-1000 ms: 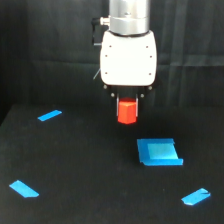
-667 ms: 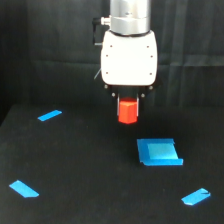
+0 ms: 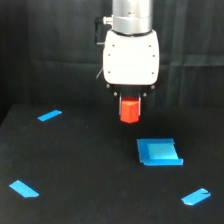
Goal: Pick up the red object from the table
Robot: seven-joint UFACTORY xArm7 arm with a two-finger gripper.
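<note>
The red object [image 3: 130,111], a small red-orange hexagonal block, sits between the short dark fingers under my white gripper body in the exterior view. My gripper [image 3: 130,115] is shut on it. The block hangs in front of the far part of the black table [image 3: 90,170]; I cannot tell for certain whether its underside is off the surface. The fingers are mostly hidden by the block and the gripper body.
A flat blue square piece [image 3: 158,151] lies on the table just in front and to the exterior view's right of the gripper. Short blue tape strips lie at the far left [image 3: 49,115], near left [image 3: 24,189] and near right [image 3: 195,196].
The gripper body with the red block has shifted slightly to the exterior view's right. The blue piece and the tape strips have not moved.
</note>
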